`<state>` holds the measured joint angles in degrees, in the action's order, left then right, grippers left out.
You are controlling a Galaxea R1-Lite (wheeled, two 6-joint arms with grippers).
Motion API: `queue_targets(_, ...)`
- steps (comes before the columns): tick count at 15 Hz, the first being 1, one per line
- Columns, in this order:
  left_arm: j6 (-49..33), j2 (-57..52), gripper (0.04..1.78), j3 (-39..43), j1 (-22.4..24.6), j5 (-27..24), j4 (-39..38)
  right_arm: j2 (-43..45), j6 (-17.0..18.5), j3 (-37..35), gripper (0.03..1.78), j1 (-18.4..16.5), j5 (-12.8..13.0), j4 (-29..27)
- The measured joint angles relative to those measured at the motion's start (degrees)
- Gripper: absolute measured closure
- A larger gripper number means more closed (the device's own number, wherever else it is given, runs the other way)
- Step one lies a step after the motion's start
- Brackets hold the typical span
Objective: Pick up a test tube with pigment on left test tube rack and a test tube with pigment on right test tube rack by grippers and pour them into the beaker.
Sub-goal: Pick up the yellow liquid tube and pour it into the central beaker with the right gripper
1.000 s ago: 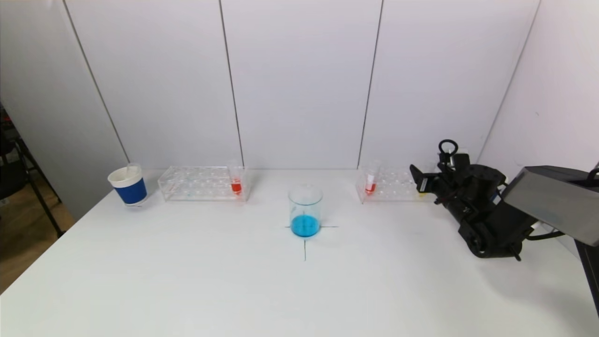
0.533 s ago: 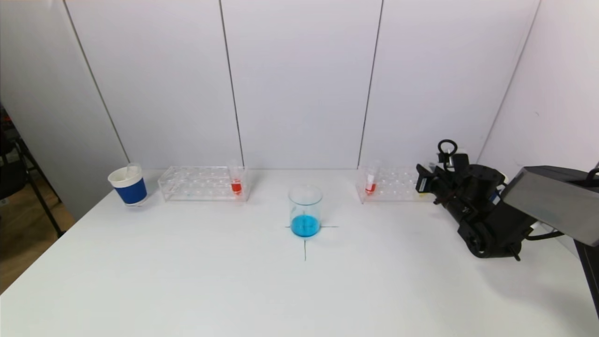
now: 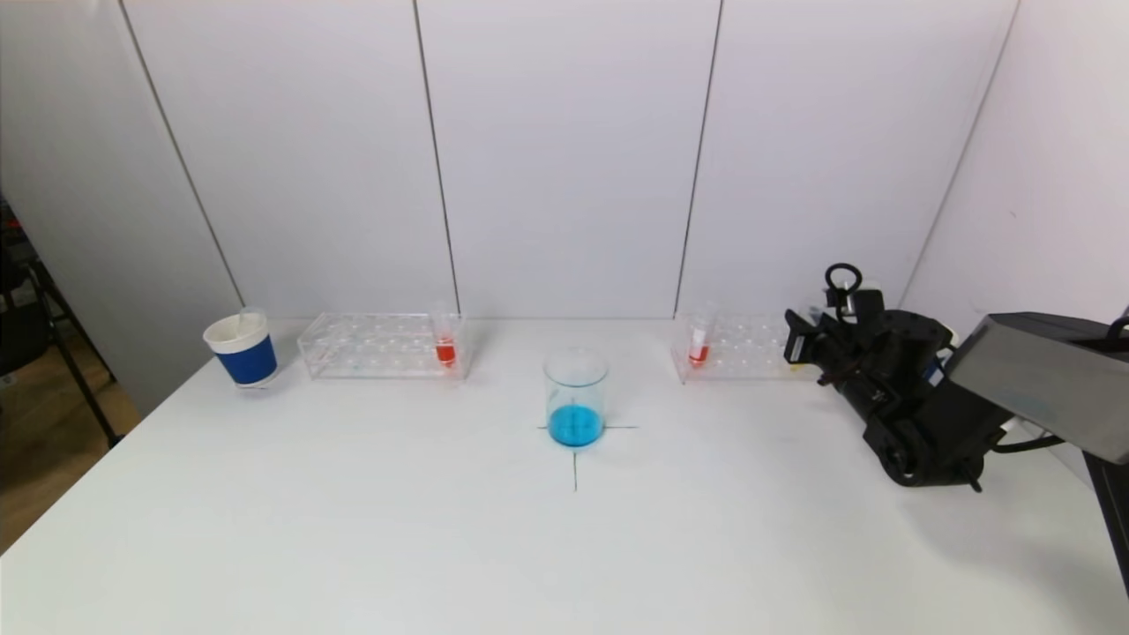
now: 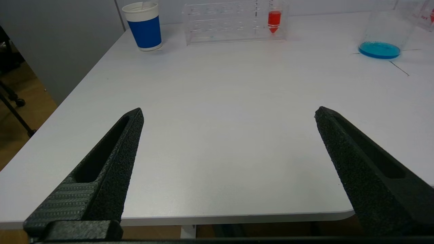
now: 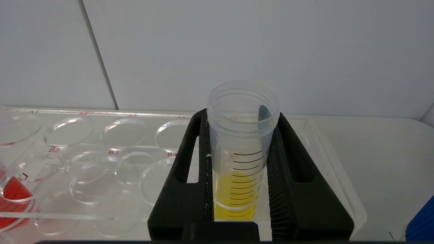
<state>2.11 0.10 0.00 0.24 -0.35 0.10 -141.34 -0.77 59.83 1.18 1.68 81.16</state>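
The clear beaker [image 3: 575, 397] with blue liquid stands mid-table on a cross mark. The left clear rack [image 3: 379, 346] holds a red-filled tube [image 3: 445, 344] at its right end. The right clear rack [image 3: 732, 348] holds a red-filled tube [image 3: 699, 342] at its left end. My right gripper [image 3: 804, 339] is at the rack's right end, shut on a yellow-filled tube [image 5: 239, 159] that still sits in its rack hole. My left gripper [image 4: 229, 113] is open and empty, raised over the table's near edge, out of the head view.
A blue and white paper cup [image 3: 242, 348] stands left of the left rack. White wall panels close the back and right of the table. The red tube also shows at the edge of the right wrist view [image 5: 13, 200].
My right gripper stayed in place at the right rack and closed on the yellow tube. Nothing else moved.
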Motion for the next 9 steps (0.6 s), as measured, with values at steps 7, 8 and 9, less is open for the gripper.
queue_targets(7, 0.0, 0.0, 0.06, 0.0, 0.0, 0.02, 0.0, 3.06, -0.09, -0.41, 1.3, -0.24, -0.06, -2.83)
queue_targets(8, 0.0, 0.0, 0.06, 0.0, 0.0, 0.0, 0.0, 3.9, -0.07, -0.44, 1.3, -0.34, -0.09, -3.55)
queue_targets(9, 0.0, 0.0, 0.06, 0.0, 0.0, 0.0, 0.0, 4.82, -0.07, -0.49, 1.3, -0.48, -0.12, -4.44)
